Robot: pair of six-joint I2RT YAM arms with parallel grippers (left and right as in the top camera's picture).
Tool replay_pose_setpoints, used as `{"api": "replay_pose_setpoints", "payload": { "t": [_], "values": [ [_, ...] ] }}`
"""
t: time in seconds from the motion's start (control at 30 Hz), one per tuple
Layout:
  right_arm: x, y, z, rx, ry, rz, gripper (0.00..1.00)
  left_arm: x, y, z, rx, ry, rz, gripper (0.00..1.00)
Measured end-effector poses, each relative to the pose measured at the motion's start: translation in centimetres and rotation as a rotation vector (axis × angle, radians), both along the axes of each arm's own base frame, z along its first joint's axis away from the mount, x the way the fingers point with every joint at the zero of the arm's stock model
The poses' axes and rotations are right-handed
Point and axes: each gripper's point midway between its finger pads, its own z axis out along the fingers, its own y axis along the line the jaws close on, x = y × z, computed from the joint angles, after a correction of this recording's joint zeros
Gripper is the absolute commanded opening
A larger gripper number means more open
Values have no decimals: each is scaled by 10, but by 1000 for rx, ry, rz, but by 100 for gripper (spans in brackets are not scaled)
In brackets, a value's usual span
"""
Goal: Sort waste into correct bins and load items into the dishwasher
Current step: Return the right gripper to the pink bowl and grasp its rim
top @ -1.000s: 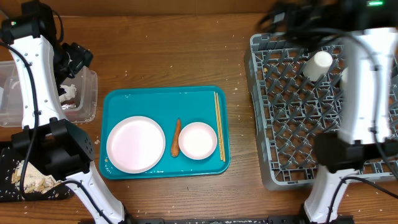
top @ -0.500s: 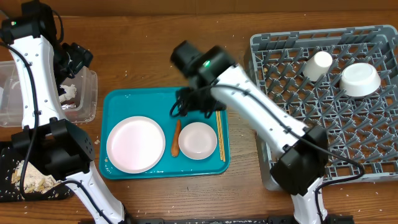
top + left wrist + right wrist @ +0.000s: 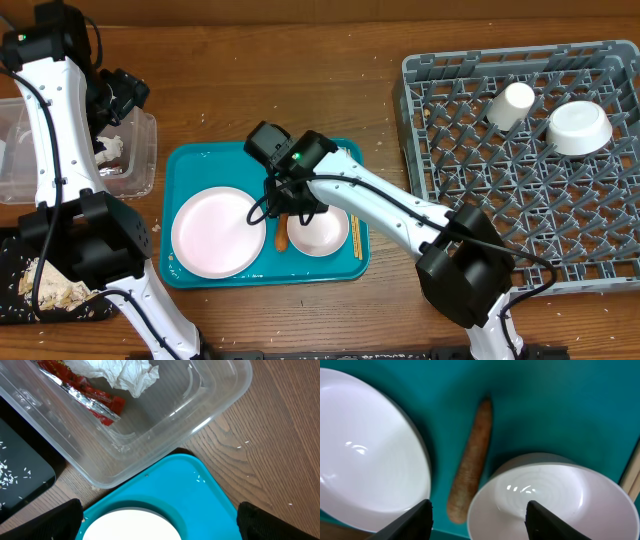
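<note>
Motion belongs to the right arm alone: half a second ago its wrist was over the far rim of the teal tray, and it has since reached inward, forearm slanting across the tray. The right gripper now hangs over the carrot with fingers partly open and nothing held. The carrot, a thin, dull-orange, rough-skinned taper, lies between the two fingers, closer to the one on the plate's side. The glossy white round plate runs under that finger, and the smooth white bowl sits beneath the other. Pale chopsticks lie beyond the bowl.

The left arm has not shifted. The left gripper is wide apart and empty, and ahead of its fingers stands the clear plastic bin with crumpled tissue and a red foil wrapper.
</note>
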Motion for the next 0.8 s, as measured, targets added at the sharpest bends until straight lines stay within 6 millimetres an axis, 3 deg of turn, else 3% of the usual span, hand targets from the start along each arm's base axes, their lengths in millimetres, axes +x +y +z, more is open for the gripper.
{"api": "replay_pose_setpoints", "payload": {
  "t": [0.17,0.4,0.57,0.63,0.73,0.8],
  "values": [
    [-4,-5,-21,-12,17,-41,54,0,0,0,0,0,0,100],
    [-6,-7,-25,-16,23,-54,50,0,0,0,0,0,0,100],
    [-12,-15,-39,-39,41,-55,50,0,0,0,0,0,0,100],
    [-14,-17,-41,-46,47,-56,44,0,0,0,0,0,0,100],
    [-15,-18,-41,-50,51,-56,19,0,0,0,0,0,0,100],
    [-21,-25,-41,-78,77,-57,12,0,0,0,0,0,0,100]
  ]
}}
